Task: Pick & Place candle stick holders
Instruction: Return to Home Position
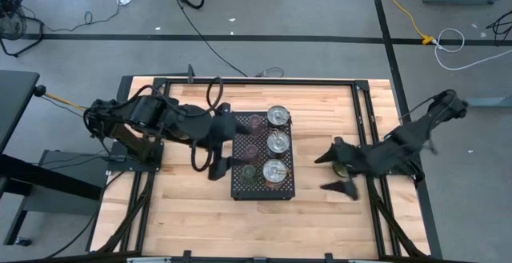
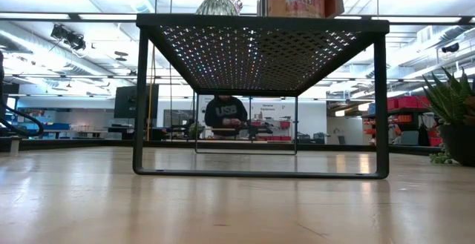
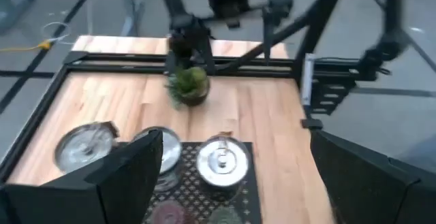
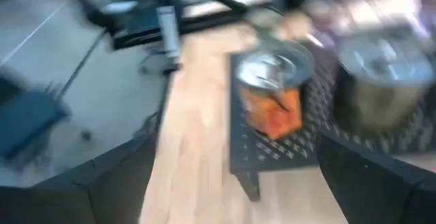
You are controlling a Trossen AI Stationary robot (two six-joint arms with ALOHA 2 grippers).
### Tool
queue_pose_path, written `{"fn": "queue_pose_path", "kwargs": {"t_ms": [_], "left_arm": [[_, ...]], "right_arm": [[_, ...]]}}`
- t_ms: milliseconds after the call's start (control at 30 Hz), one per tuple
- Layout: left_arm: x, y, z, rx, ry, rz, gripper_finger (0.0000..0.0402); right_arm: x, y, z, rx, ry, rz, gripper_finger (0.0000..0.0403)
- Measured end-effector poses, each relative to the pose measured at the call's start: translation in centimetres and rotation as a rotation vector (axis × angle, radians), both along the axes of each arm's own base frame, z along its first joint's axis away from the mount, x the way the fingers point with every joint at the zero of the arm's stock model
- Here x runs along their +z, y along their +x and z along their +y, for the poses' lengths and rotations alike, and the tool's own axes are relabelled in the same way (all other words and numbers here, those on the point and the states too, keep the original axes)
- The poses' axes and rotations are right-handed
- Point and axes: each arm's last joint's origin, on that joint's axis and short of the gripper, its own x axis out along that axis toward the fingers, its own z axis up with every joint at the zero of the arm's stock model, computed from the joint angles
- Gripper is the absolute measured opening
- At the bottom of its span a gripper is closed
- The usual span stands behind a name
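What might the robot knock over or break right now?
1. The left gripper, open, sits right beside the black perforated metal shelf. A careless swing may jolt the shelf and topple the tinted candle stick holders standing on top.
2. The right gripper, open, is very close to the small green potted plant and might tip it.

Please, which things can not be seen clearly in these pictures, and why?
Low view: the things on the shelf are cut off by the top edge.
High view: the right arm covers most of the potted plant.
Right wrist view: the items on the shelf are blurred by the arm's motion.
High view: the three tinted holders are too small for detail.
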Motion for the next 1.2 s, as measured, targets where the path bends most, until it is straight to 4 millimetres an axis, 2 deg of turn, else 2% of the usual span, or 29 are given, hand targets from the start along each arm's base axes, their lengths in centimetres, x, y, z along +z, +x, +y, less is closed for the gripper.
{"fn": "queue_pose_path", "kwargs": {"t_ms": [67, 200, 267, 400, 500, 667, 767, 933, 1000, 1100, 1200], "left_arm": [[0.1, -0.1, 0.5, -0.004, 0.005, -0.001, 0.0374], [1.3, -0.8, 1.5, 0.018, 0.022, -0.073, 0.0374], [1.9, -1.4, 1.5, 0.000, 0.048, -0.112, 0.0374], [1.9, -2.4, 1.8, 0.054, 0.066, -0.100, 0.0374], [0.9, -2.8, 2.7, 0.115, 0.085, -0.104, 0.0374], [-2.8, -3.0, 3.7, 0.081, -0.007, -0.173, 0.0374], [-5.4, -3.4, 4.1, 0.077, -0.064, -0.259, 0.0374], [-9.9, -5.8, 5.4, 0.152, -0.149, -0.324, 0.0374], [-11.3, -6.6, 5.7, 0.115, -0.158, -0.381, 0.0374], [-13.4, -8.1, 6.1, 0.029, -0.148, -0.437, 0.0374], [-15.6, -10.3, 6.9, 0.034, -0.149, -0.437, 0.0374]], "right_arm": [[1.0, -1.5, -0.5, 0.083, -0.086, -0.070, 0.0400], [2.9, -4.7, -3.1, -0.073, -0.136, -0.219, 0.0400], [3.5, -6.2, -4.1, -0.077, -0.146, -0.278, 0.0400], [3.9, -8.9, -6.1, -0.018, -0.149, -0.366, 0.0400], [3.4, -10.8, -7.8, -0.028, -0.160, -0.430, 0.0400], [1.5, -13.5, -10.0, -0.013, -0.105, -0.501, 0.0400], [0.3, -14.2, -10.5, -0.018, -0.067, -0.535, 0.0400], [-1.8, -14.3, -10.9, -0.090, -0.135, -0.568, 0.0400], [-2.5, -14.2, -11.0, -0.162, -0.135, -0.587, 0.0400], [-3.1, -13.8, -10.6, -0.176, -0.105, -0.668, 0.0400], [-3.5, -13.1, -10.2, -0.221, -0.136, -0.705, 0.0400]]}}
